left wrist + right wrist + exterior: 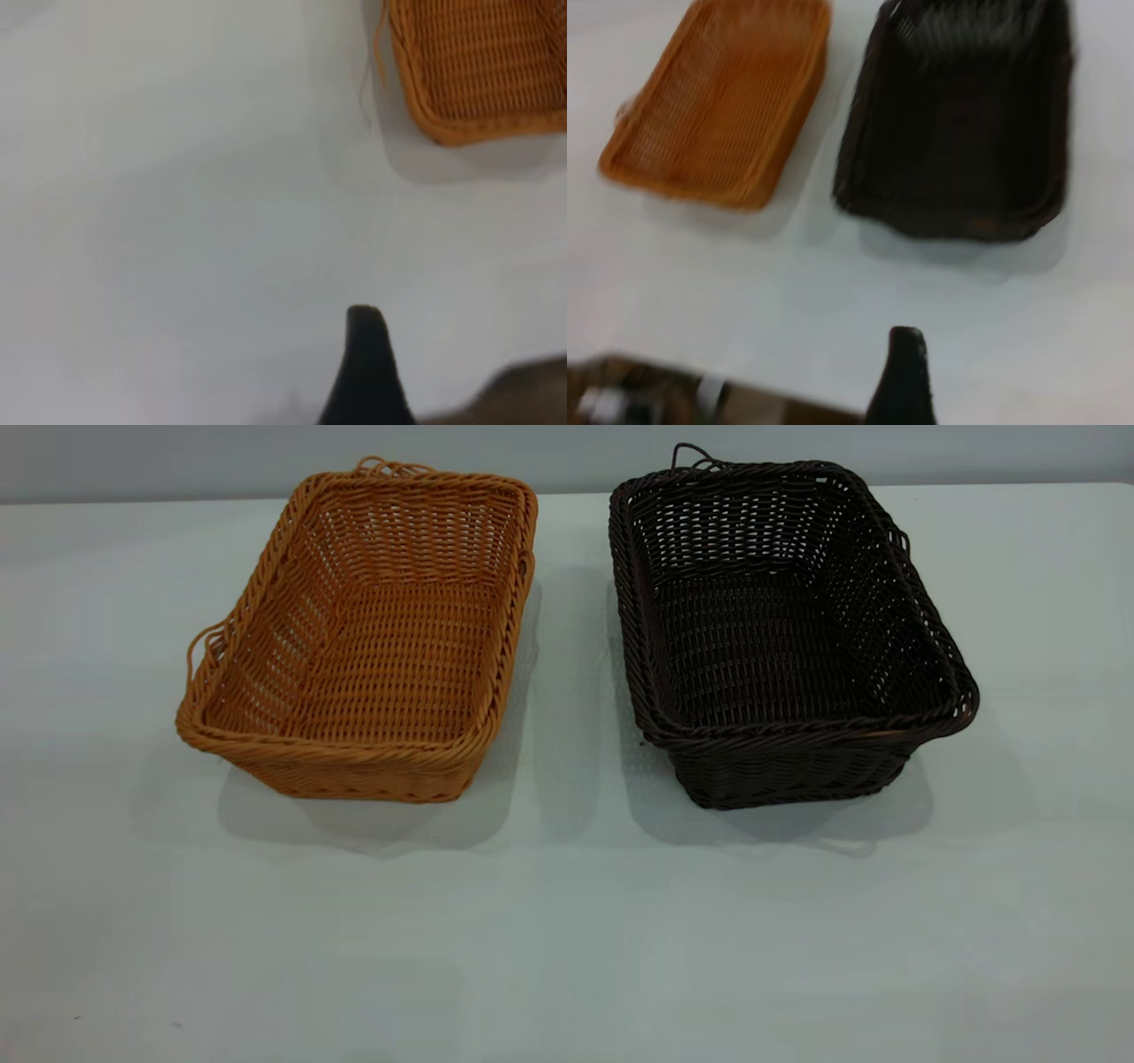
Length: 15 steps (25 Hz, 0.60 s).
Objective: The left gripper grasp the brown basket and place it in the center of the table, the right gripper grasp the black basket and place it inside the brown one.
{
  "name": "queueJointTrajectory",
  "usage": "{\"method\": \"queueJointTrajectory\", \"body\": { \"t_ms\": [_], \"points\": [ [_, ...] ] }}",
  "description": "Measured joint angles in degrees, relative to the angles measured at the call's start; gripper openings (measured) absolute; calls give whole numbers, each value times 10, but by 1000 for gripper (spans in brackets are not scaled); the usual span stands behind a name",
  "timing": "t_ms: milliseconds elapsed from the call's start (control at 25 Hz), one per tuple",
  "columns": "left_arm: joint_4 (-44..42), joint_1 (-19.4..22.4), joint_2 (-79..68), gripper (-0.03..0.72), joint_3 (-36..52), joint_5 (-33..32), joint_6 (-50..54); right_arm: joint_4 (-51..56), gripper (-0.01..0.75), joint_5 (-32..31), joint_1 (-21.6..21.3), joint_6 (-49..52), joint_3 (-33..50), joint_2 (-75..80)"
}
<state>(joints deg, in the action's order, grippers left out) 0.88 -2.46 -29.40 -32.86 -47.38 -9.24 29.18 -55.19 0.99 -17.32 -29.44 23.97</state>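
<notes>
- Nothing is done yet, we judge: the brown basket (368, 642) and the black basket (780, 633) sit side by side, apart, on the desk (567, 939).
- Both lie well ahead of our jaws; neither is held.
- How wide the jaws stand, we cannot tell.
- We see no readable writing.

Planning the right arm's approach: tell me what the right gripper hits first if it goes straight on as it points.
Probably the black basket. In the right wrist view the fingertip points across bare table toward its near rim; depth is unclear. The brown basket lies off to the side.
</notes>
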Motion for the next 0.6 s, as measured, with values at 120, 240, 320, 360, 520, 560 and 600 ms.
{"method": "queueJointTrajectory", "body": {
  "t_ms": [120,240,320,360,520,560,600],
  "points": [
    [0,0,-88,518,-14,88,-6,63,605,11,0,-57,0,109],
    [0,0,-167,518,-29,161,-8,146,606,24,0,-126,0,237],
    [0,0,-217,518,-40,191,-8,189,603,40,5,-173,0,317],
    [0,0,-235,518,-45,202,-9,208,601,53,15,-190,0,360],
    [0,0,-303,518,-66,226,-19,281,593,111,84,-216,-4,508],
    [0,0,-315,518,-69,228,-21,303,594,125,99,-216,-4,536],
    [0,0,-325,518,-72,232,-21,337,594,135,115,-215,-4,568]
  ]
}}
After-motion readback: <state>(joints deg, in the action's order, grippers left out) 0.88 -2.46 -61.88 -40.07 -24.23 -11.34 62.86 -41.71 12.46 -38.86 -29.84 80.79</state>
